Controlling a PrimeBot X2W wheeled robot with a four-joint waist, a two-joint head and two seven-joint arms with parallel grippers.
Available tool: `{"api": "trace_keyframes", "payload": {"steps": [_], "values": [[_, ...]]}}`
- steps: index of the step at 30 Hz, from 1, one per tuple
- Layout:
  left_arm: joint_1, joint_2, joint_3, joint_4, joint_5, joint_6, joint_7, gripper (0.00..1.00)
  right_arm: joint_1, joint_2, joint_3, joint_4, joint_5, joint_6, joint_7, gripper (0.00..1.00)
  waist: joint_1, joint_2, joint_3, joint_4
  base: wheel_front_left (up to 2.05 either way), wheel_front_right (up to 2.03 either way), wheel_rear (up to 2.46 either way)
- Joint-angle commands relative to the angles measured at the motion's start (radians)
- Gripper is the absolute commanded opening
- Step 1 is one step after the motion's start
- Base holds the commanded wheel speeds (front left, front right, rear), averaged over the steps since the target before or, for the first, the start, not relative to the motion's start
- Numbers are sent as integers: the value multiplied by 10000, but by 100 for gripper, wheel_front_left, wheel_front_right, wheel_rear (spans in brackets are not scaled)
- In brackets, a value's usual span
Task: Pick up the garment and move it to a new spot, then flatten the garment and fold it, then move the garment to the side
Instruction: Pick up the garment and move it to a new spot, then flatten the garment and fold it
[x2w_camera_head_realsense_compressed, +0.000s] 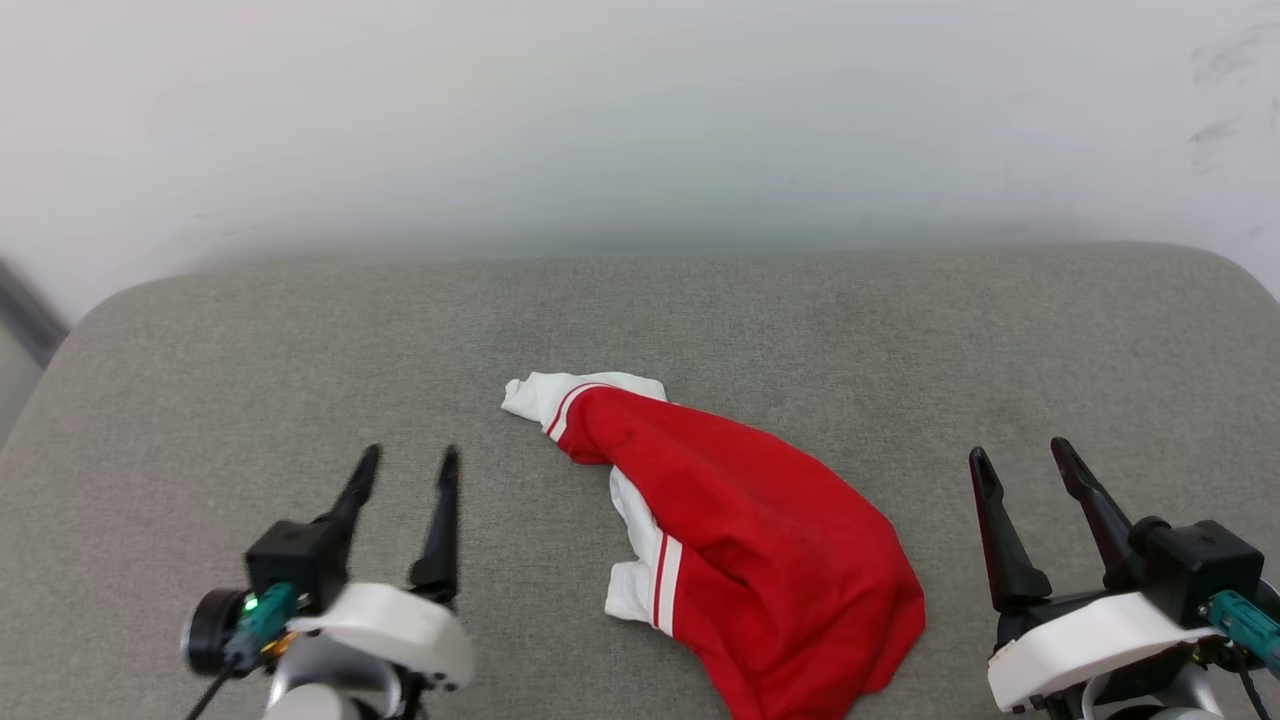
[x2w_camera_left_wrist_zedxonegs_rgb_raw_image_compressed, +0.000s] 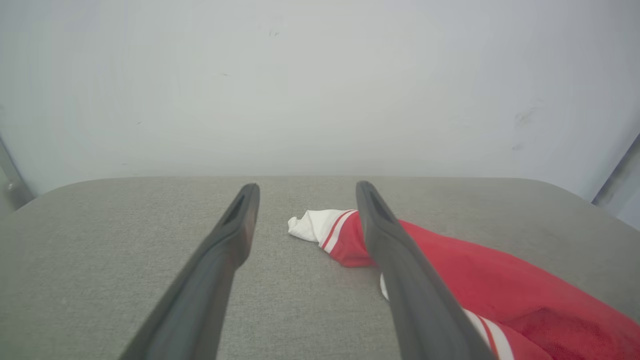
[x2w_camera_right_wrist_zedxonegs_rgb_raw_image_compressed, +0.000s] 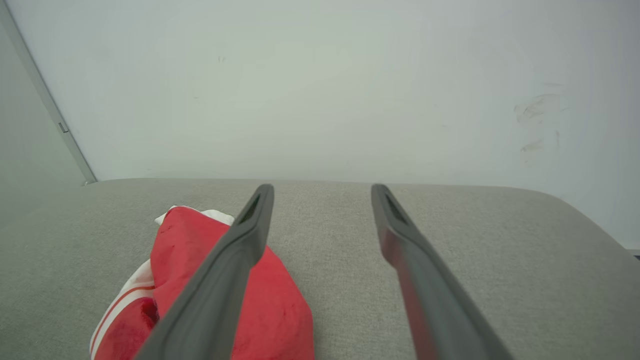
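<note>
The garment (x2w_camera_head_realsense_compressed: 740, 530) lies crumpled in a long red heap with white, red-striped trim on the grey cushioned surface (x2w_camera_head_realsense_compressed: 300, 340), running from the middle toward the near right. My left gripper (x2w_camera_head_realsense_compressed: 410, 465) stands open to its left, apart from it, nothing between the fingers. My right gripper (x2w_camera_head_realsense_compressed: 1020, 455) stands open to its right, also empty. In the left wrist view the garment (x2w_camera_left_wrist_zedxonegs_rgb_raw_image_compressed: 500, 285) lies right of my open left gripper (x2w_camera_left_wrist_zedxonegs_rgb_raw_image_compressed: 305, 187), partly behind the right finger. In the right wrist view the garment (x2w_camera_right_wrist_zedxonegs_rgb_raw_image_compressed: 185, 250) lies left of my open right gripper (x2w_camera_right_wrist_zedxonegs_rgb_raw_image_compressed: 322, 187).
A pale wall (x2w_camera_head_realsense_compressed: 640, 120) rises behind the surface's rounded far edge. Bare grey cushion stretches to the left, right and beyond the garment. A dark strip (x2w_camera_head_realsense_compressed: 25, 310) shows at the far left past the surface's corner.
</note>
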Motion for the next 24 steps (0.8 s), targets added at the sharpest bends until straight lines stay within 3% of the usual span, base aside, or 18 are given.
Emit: {"api": "trace_keyframes", "payload": {"steps": [1,9,17,24], "values": [[216,128,165,-52,-38,104,-81,100,116,8,-18,-56,-47,-1,37,100,0,0,-54,61,0,0,0],[1095,611,583,-533,-162,360,-85,100,258,8,-114,-94,83,-1,144,100,0,0,-183,180,0,0,0],[1102,486,460,-731,-202,382,-85,100,190,8,-121,-101,129,-1,210,100,0,0,-164,116,0,0,0],[802,437,433,-854,-119,289,-163,100,-183,7,-836,692,800,-1,921,100,0,0,29,494,0,0,0]]}}
